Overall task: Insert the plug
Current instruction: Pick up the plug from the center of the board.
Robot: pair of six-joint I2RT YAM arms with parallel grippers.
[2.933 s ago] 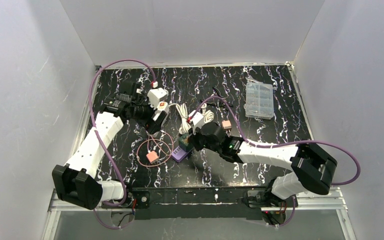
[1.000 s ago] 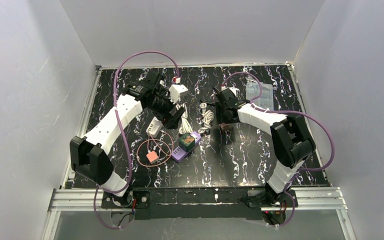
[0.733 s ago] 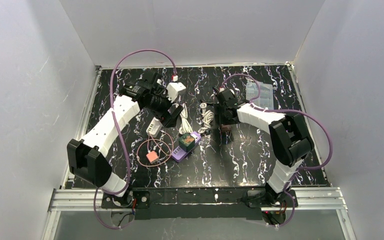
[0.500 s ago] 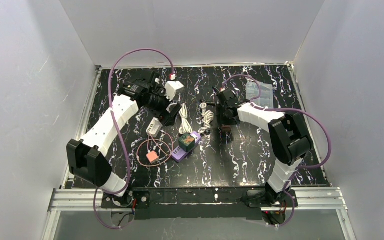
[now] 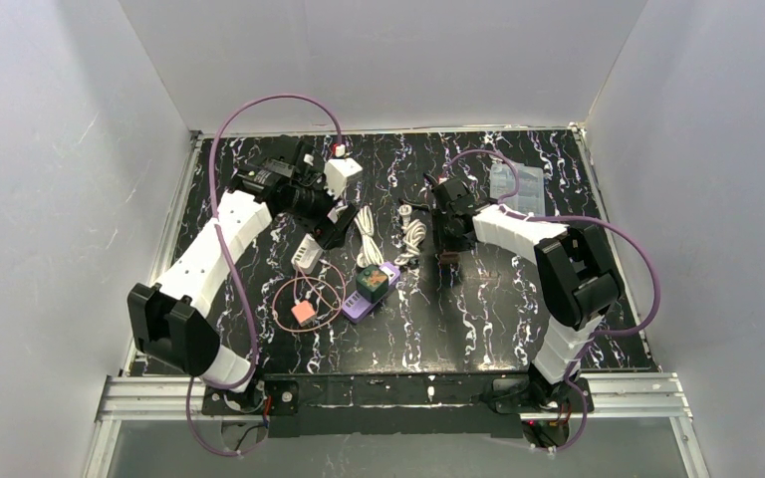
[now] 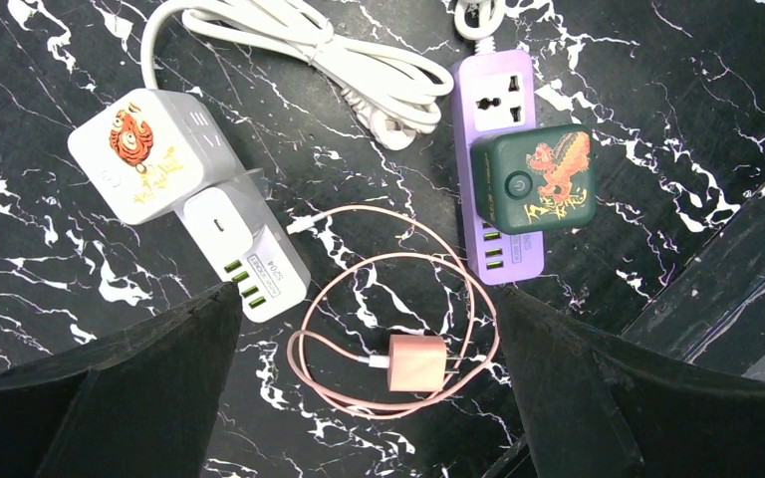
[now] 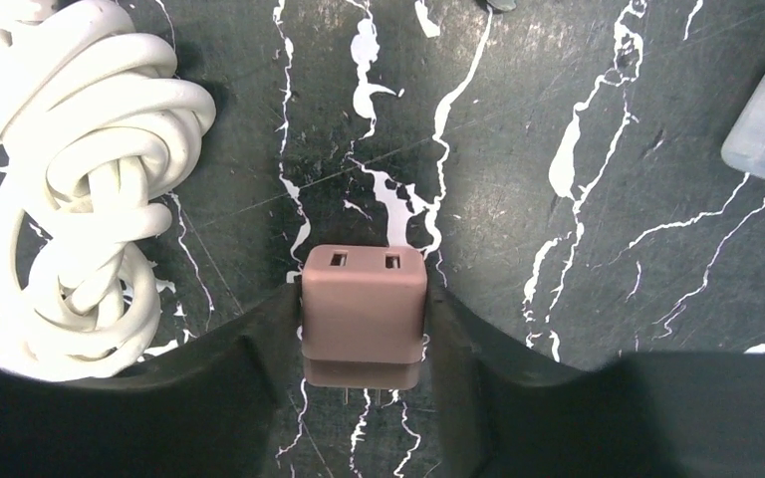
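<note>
nearest the arm bases, on the black marbled counter (image 5: 478,309), a pink charger (image 6: 416,363) lies inside the loop of its thin pink cable (image 6: 388,208). just beyond it and to the right lies the purple power strip (image 6: 488,70), slanted. a dark green adapter (image 6: 536,179) with a red dragon print is seated on its middle. the universal socket at its far end is bare, and green usb ports show at its near end. beyond the pink loop sits a white usb block (image 6: 244,249) with green ports, and a white cube (image 6: 149,149) with an orange tiger sticker sits against its far end. the left fingers (image 6: 129,388) hang above this group, spread wide apart with nothing between them, and the pink charger shows in the gap. farther out and to the right, the right fingers (image 7: 259,378) are clamped on the brown plug (image 7: 364,309), one finger pressed to each side. its two-slot face is turned up to the wrist camera; whether its underside touches the counter cannot be told. the brown plug is apart from the purple power strip, beyond it and to its right. a coiled white cable (image 7: 70,199) lies between them, just left of the plug. a second bundle of white cord (image 6: 329,55) lies to the right of the white cube. farthest back on the right lies a clear plastic box (image 5: 516,186).
</note>
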